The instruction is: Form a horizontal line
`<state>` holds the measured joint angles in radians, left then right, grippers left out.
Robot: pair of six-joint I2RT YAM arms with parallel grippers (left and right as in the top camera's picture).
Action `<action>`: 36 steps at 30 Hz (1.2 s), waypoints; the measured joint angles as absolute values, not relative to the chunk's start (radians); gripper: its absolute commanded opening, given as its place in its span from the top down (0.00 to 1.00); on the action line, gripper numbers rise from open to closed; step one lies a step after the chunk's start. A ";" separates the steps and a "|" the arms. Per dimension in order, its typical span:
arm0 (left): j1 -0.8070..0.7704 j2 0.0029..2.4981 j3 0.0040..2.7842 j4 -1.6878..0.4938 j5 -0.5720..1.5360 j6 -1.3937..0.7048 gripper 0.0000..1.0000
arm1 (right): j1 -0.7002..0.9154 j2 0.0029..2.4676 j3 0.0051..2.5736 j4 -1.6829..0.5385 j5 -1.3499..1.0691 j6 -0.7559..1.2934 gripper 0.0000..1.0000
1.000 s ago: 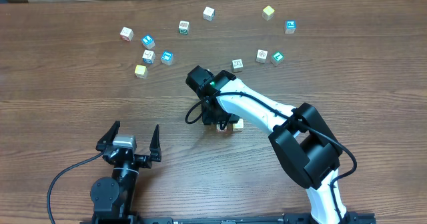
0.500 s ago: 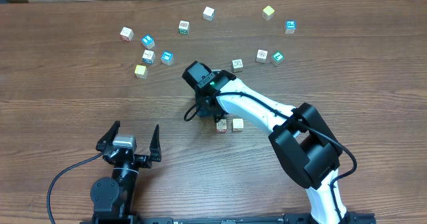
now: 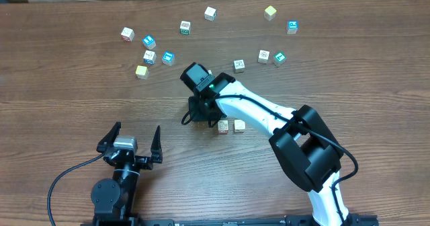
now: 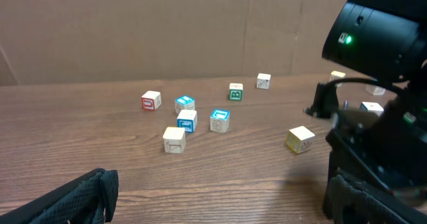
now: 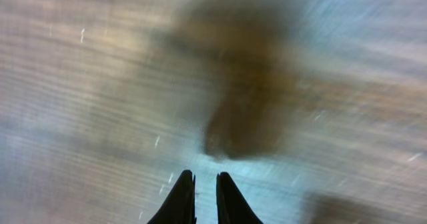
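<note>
Brown wood-grain tabletop [image 3: 60,105] was pictured with the black two-finger right gripper [image 5: 205,179] pinched nearly closed on nothing, the horizontal line [image 3: 223,126] of small pale printed cubes, only two visible, lying just beside it. The black left gripper [image 3: 134,135] was spread wide, well apart. Loose white, blue and yellow cubes [image 3: 149,56] were scattered beyond. The row, it was judged, could be knocked crooked by a careless sweep of the closed fingers.

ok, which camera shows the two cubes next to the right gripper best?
Overhead. The two cubes sit side by side, unobstructed, beside the right gripper. Left wrist: the right arm fills that side and the pair is not seen. Right wrist: blurred, only its fingertips are clear.
</note>
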<state>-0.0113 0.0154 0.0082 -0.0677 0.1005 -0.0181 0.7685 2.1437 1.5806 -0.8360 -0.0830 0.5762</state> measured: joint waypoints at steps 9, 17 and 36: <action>-0.011 0.015 0.008 -0.068 0.101 -0.018 0.00 | 0.829 2.144 1.581 -0.868 -0.185 0.575 0.96; -0.011 0.015 0.008 -0.068 0.101 -0.018 0.00 | 0.841 2.144 1.581 -0.863 -0.190 0.583 0.96; -0.011 0.015 0.008 -0.067 0.101 -0.018 0.00 | 0.844 2.144 1.580 -1.010 0.044 0.816 0.96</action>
